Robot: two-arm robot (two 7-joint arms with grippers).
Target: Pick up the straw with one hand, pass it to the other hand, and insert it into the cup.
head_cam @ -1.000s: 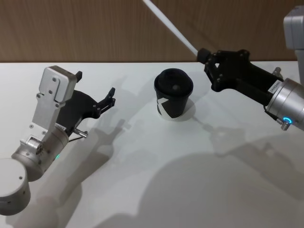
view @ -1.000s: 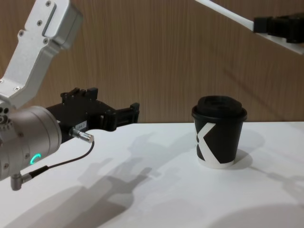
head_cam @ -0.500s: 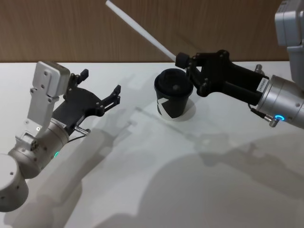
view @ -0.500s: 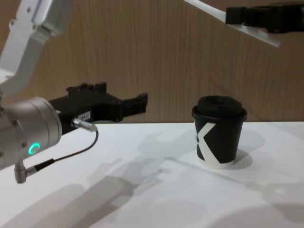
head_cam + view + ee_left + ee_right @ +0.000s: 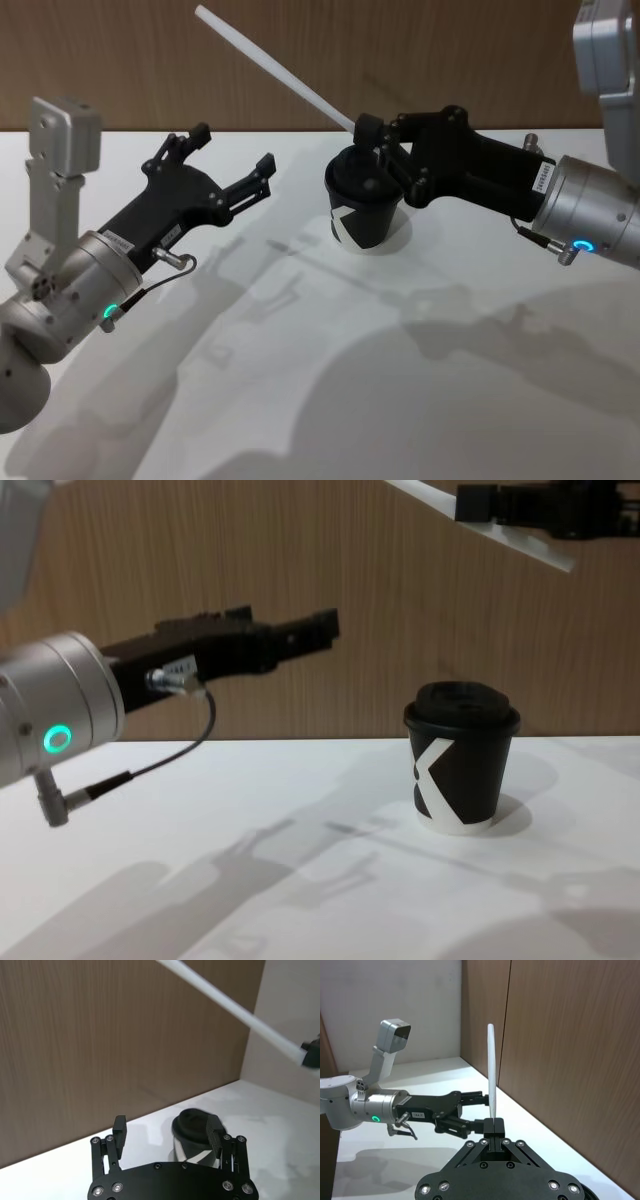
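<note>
Straw slants upward, leftward from right hand.

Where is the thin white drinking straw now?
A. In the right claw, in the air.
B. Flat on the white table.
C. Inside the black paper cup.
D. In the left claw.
A: the right claw is shut on the thin white drinking straw, higher than the black lidded paper cup; the left claw is open and empty.

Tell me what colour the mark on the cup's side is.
White: an angular K-like mark on the black cup. The chest view shows it best.
</note>
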